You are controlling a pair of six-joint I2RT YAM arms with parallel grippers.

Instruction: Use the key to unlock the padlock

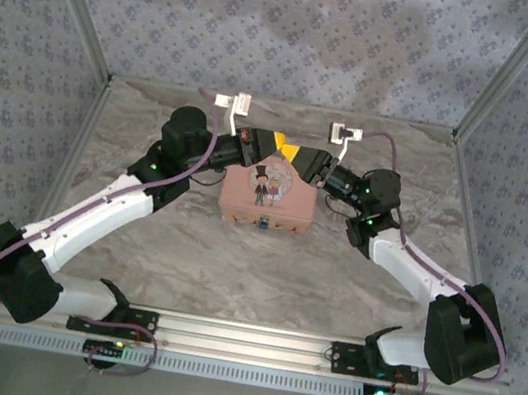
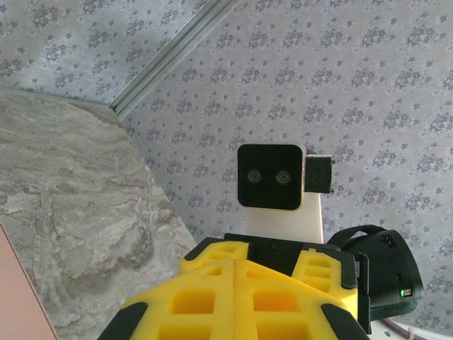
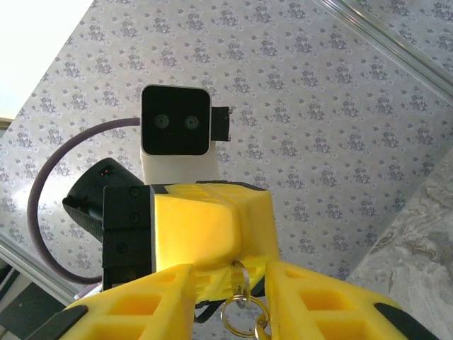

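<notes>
The tiny bluish-grey padlock (image 1: 266, 223) hangs on the front wall of the pink tin (image 1: 243, 199) at mid-table. Both grippers meet tip to tip just behind the tin. My left gripper (image 1: 276, 142) (image 2: 237, 261) is shut, its yellow fingers (image 3: 212, 227) pressed together. A metal key ring (image 3: 242, 317) hangs from their tips. The key blade itself is hidden. My right gripper (image 1: 298, 155) (image 3: 230, 269) is open, one finger on each side of the dangling ring, not touching it.
The marble-patterned table (image 1: 183, 255) is walled on three sides by patterned panels. Purple cables (image 1: 187, 170) loop off both arms. The two wrist cameras (image 2: 269, 177) (image 3: 175, 120) face each other closely.
</notes>
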